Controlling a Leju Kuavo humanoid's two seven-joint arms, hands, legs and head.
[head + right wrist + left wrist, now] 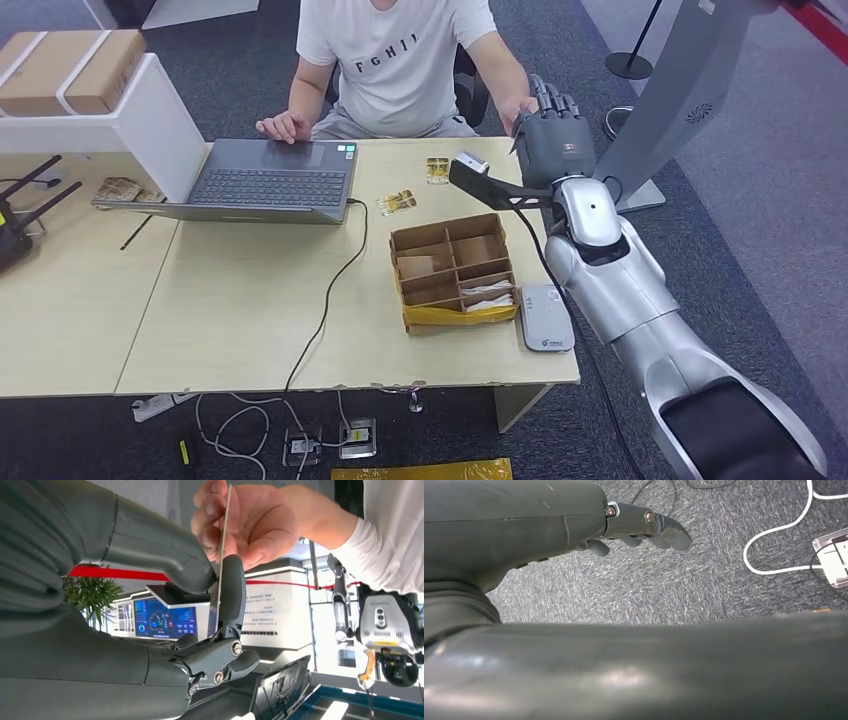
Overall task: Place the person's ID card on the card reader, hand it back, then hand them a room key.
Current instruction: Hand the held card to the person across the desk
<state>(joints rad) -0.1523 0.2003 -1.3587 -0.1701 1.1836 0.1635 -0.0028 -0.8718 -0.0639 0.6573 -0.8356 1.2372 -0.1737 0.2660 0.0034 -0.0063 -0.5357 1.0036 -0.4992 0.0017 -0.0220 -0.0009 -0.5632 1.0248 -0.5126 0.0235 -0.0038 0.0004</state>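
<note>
The right hand is seen raised at the 1 o'clock edge of the light wooden tabletop, fingers pointing up toward the seated person in a white T-shirt. In the right wrist view a thin pale card, seen edge-on, is pinched between the thick grey thumb and a dark finger of the right hand. The same card is also held at its far end by the person's hand, so both hands are on it at once. Which card it is cannot be told from the edge-on view.

The left hand is seen hanging over grey carpet, fingers loosely spread, nothing held. A white cable lies on the carpet nearby.

On the tabletop, a flat white card reader with rounded corners lies at 5 o'clock, just beside the right wall of a brown cardboard box with dividers. White cards lie in the box's near right compartment. An open grey laptop sits at 11 o'clock, the person's other hand resting at its far edge. Two small yellow-printed items lie between laptop and box.
</note>
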